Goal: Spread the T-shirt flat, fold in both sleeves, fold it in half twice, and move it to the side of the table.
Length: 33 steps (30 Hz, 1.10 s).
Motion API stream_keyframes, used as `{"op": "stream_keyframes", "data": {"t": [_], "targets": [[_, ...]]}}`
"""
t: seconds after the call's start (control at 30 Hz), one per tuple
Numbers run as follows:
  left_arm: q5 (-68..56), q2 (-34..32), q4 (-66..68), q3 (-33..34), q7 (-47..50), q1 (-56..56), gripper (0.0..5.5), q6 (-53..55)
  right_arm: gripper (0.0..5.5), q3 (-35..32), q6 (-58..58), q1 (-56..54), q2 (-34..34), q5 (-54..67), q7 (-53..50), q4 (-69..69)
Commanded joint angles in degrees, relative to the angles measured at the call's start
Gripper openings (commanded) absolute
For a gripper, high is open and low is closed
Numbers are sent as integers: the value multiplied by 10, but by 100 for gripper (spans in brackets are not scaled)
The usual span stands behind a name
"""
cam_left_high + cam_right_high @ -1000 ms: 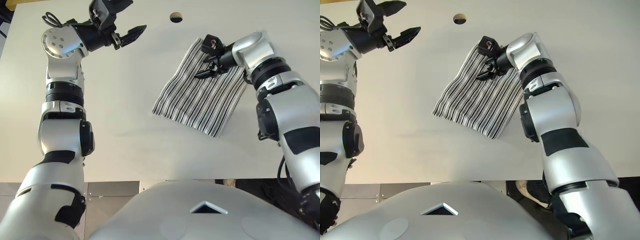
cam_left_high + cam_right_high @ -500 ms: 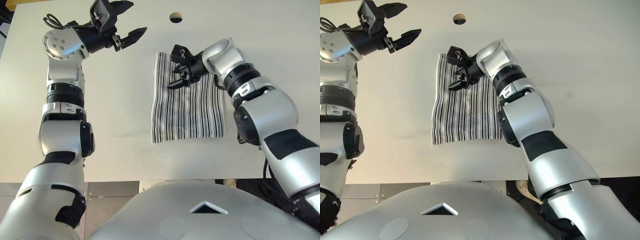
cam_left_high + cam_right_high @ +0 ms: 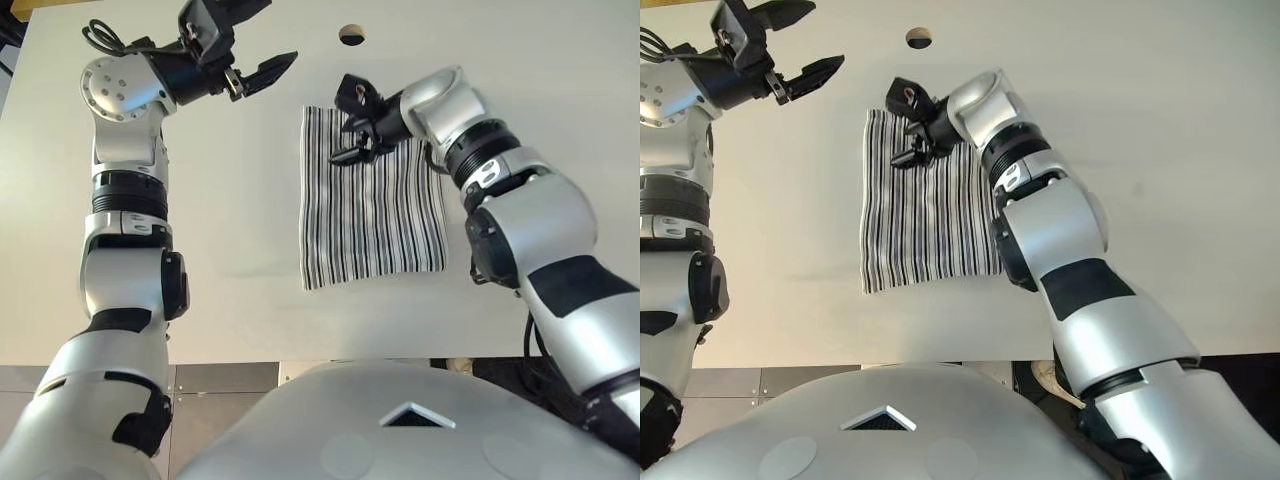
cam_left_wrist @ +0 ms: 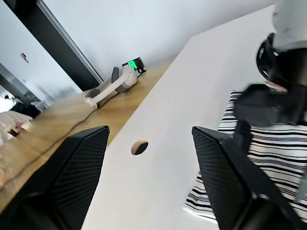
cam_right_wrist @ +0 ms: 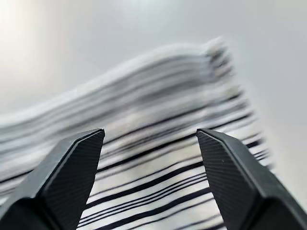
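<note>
The striped black-and-white T-shirt (image 3: 372, 205) lies folded into a near-square packet on the white table (image 3: 250, 280), its stripes running away from me. My right gripper (image 3: 350, 128) hovers low over the packet's far left corner. Its fingers are open and the striped cloth (image 5: 144, 158) shows between them. I cannot tell whether a fingertip touches the fabric. My left gripper (image 3: 262, 40) hangs open and empty above the table, to the left of that corner. From it, the shirt's far edge (image 4: 268, 158) and the other arm's dark gripper are visible.
A round hole (image 3: 351, 35) sits in the tabletop just beyond the shirt. Past the table's far edge is a wooden surface with a small device showing a green light (image 4: 129, 67). Bare table lies left, right and in front of the shirt.
The right gripper slid the shirt from the right toward the middle and turned it square to me, then crept slightly farther left. The left arm barely moved.
</note>
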<state>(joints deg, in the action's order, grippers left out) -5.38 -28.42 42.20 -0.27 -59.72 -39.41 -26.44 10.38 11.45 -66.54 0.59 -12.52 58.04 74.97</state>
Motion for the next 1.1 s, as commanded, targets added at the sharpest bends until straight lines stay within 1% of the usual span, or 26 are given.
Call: {"op": "stream_keyframes", "data": {"t": [0.03,0.07,0.13,0.17,0.23,0.3,0.33,0.43,0.53,0.6,0.67,0.73,0.93,1.1], "targets": [[-4,-43,-170,-5,-8,56,321,-8,355,-41,-17,-70,60,53,86,-62],[-12,-54,-224,-2,-9,77,321,3,355,-46,-17,-70,80,64,111,-86],[16,-95,-313,-16,-21,124,321,-18,355,-34,-34,-29,131,68,160,-169],[46,-123,-346,-29,-31,153,321,-44,355,-14,-78,13,161,53,167,-225],[170,-192,-382,-70,-38,223,321,-138,355,38,-207,141,245,7,178,-362],[244,-231,-414,-86,-27,279,321,-180,355,80,-338,240,319,-46,154,-463],[262,-242,-428,-85,-18,298,321,-184,355,92,-385,266,342,-66,137,-491],[297,-280,-495,-72,-10,375,321,-185,355,97,-434,361,399,-38,159,-620],[347,-307,-529,-68,6,425,321,-190,355,110,-450,448,455,-54,159,-711],[370,-306,-536,-71,26,440,321,-187,355,119,-452,480,476,-67,155,-738],[381,-299,-540,-75,45,445,321,-185,355,122,-457,489,486,-81,142,-738],[390,-293,-537,-79,68,446,321,-185,355,125,-455,501,489,-85,131,-740],[443,-277,-500,-75,178,463,321,-198,355,132,-456,527,493,-93,94,-754],[460,-256,-472,-105,233,437,321,-207,355,138,-453,523,487,-97,75,-757]]}}
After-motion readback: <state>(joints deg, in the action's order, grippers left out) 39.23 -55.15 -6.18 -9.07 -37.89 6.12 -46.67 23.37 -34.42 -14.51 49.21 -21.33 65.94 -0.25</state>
